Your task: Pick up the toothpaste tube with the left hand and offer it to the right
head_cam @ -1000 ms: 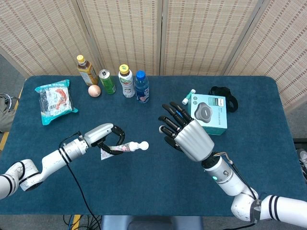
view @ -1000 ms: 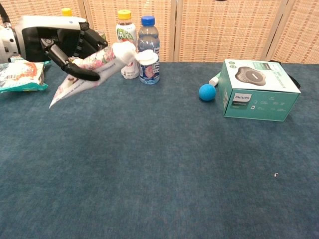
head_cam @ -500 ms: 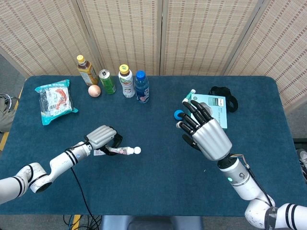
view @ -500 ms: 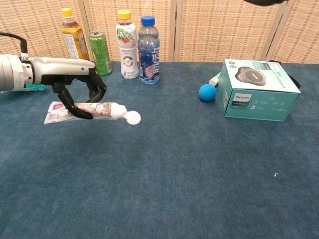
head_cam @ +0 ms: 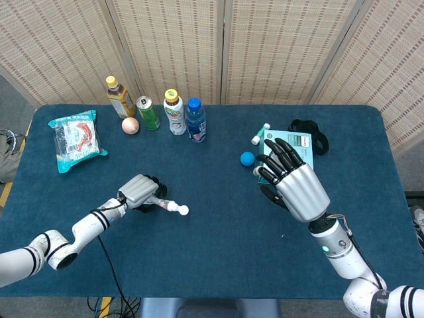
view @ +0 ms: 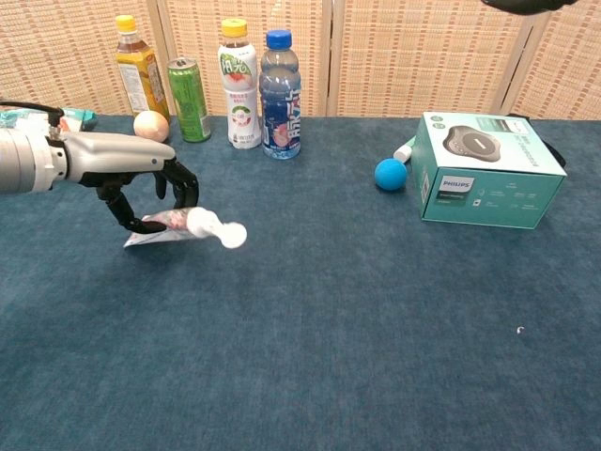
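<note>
The toothpaste tube point(view: 178, 225) is floral-printed with a white cap point(view: 233, 235) that points right. It lies low, at or just above the blue tablecloth, left of centre. My left hand point(view: 141, 183) curls over it, with the tube between thumb and fingers; from the head view the hand point(head_cam: 140, 192) covers part of the tube point(head_cam: 163, 206). My right hand point(head_cam: 295, 184) hovers with fingers spread and nothing in them, well to the right of the tube. Only a dark sliver of that hand point(view: 521, 5) shows at the top edge of the chest view.
Along the back stand a yellow-capped tea bottle point(head_cam: 118, 97), a green can point(head_cam: 147, 112), two more bottles point(head_cam: 175, 112) point(head_cam: 195, 120) and a peach-coloured ball point(head_cam: 130, 125). A snack bag point(head_cam: 77, 140) lies far left. A teal box point(view: 484, 169), a blue ball point(view: 391, 174) and a black object point(head_cam: 311, 132) sit right.
My left hand has come down and moved away from me with the tube, from raised to table level. My right hand has pulled back to the right, away from the tube.
</note>
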Motion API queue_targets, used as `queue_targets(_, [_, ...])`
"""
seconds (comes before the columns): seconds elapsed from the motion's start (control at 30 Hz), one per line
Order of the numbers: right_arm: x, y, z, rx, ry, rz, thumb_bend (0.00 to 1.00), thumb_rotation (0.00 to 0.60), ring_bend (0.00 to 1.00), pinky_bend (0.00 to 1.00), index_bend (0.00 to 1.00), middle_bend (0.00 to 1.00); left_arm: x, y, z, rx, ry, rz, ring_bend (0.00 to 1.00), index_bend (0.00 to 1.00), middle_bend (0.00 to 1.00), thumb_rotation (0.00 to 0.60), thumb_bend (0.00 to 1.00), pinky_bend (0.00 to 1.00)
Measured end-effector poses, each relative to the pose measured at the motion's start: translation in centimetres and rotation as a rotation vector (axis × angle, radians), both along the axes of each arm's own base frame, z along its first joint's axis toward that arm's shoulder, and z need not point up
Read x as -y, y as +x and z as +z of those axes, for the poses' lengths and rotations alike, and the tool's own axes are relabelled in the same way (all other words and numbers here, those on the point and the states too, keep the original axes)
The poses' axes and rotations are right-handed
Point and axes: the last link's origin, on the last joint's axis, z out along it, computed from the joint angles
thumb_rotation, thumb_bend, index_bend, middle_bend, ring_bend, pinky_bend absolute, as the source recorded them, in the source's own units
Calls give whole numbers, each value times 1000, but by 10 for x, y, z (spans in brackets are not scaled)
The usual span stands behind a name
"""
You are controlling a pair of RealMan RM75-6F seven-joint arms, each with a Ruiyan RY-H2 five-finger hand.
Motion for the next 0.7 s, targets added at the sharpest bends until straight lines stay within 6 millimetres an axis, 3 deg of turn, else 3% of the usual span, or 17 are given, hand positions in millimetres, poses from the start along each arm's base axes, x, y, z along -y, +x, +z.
queue_targets(0.2, [-2,-15,6,0,-15,-51,170,600,119,164,468,365,7,-14,17,-30,64,23,189,213,325,600,339,227])
queue_targets(0.4, [-6,-45,14,-5,-26,-159,170,600,119,164,462,362,20,-30,44,40,177,75,190,216,325,600,339,228])
queue_targets(0.7, [-21,-101,24,-42,13,-392,113,600,84,164,315,278,62,-76,97,171,468,200,189,205,309,600,326,228])
